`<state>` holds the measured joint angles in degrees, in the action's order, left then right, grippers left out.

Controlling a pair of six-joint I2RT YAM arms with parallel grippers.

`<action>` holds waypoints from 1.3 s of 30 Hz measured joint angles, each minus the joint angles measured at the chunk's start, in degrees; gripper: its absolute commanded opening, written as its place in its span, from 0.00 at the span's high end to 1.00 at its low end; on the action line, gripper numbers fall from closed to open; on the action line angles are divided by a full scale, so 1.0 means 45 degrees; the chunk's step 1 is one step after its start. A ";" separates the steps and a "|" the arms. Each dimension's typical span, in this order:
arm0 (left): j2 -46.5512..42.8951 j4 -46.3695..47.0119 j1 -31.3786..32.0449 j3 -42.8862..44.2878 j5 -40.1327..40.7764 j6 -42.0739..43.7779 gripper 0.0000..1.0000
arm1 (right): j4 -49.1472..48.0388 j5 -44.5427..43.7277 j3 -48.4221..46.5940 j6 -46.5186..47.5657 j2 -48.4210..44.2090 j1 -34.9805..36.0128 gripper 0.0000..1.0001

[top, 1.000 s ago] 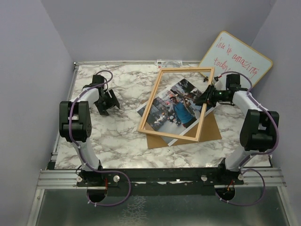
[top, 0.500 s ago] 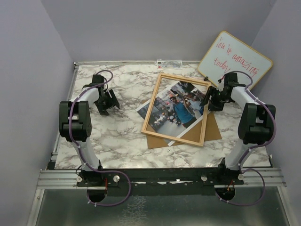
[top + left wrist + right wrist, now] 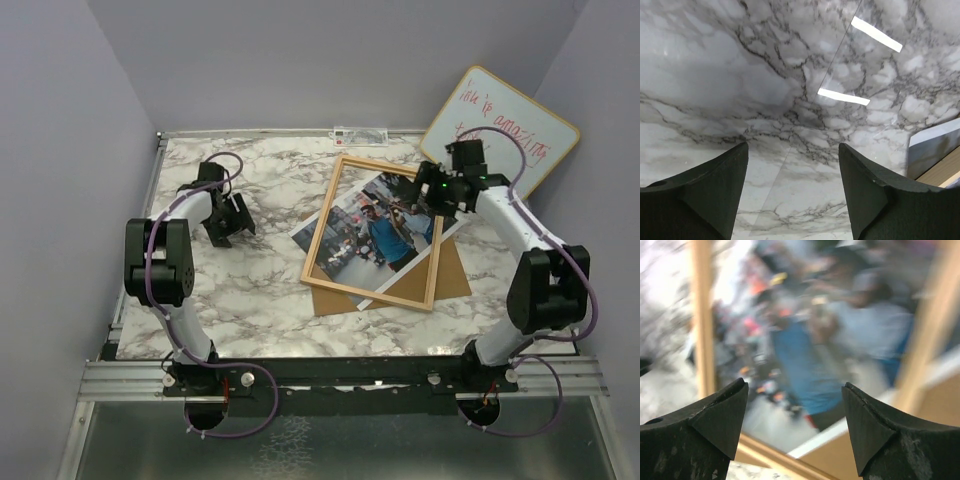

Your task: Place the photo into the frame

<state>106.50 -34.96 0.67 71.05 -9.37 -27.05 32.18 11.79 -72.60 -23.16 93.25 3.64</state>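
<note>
Both hands released, empty: right hand [image 3: 424, 198] above frame [image 3: 323, 219] lying over photo [image 3: 370, 235], left hand [image 3: 231, 231] well left of frame

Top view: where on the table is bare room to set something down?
Bare marble lies between the left claw and the frame, and along the near edge of the table. The right side is crowded with frame, photo, brown board and right claw.

Only writing we can actually read is the red handwriting on the whiteboard [image 3: 515, 125] leaning at the back right, looks like "...is amazing" to us, while the little label strip [image 3: 360, 132] at the back is too tiny.
</note>
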 measured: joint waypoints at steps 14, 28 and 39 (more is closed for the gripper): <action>-0.2647 -0.0112 0.0189 -0.3390 0.0189 -0.0486 0.38 | -0.2463 0.1710 -0.3381 -0.2157 0.4677 0.6776 0.32; -0.3327 0.0180 0.0175 -0.4478 0.0083 -0.0792 0.35 | -0.0933 -0.0670 -0.7650 -0.1321 0.8743 0.8947 0.32; -0.3026 0.0044 0.0102 -0.4255 -0.0049 -0.0850 0.36 | 0.0316 -0.3065 -0.7946 -0.1321 0.8646 0.9029 0.25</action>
<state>92.88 -34.76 1.13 51.90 -9.58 -30.87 33.61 -2.00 -108.36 -29.10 132.16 44.27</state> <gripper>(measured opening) 0.640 0.713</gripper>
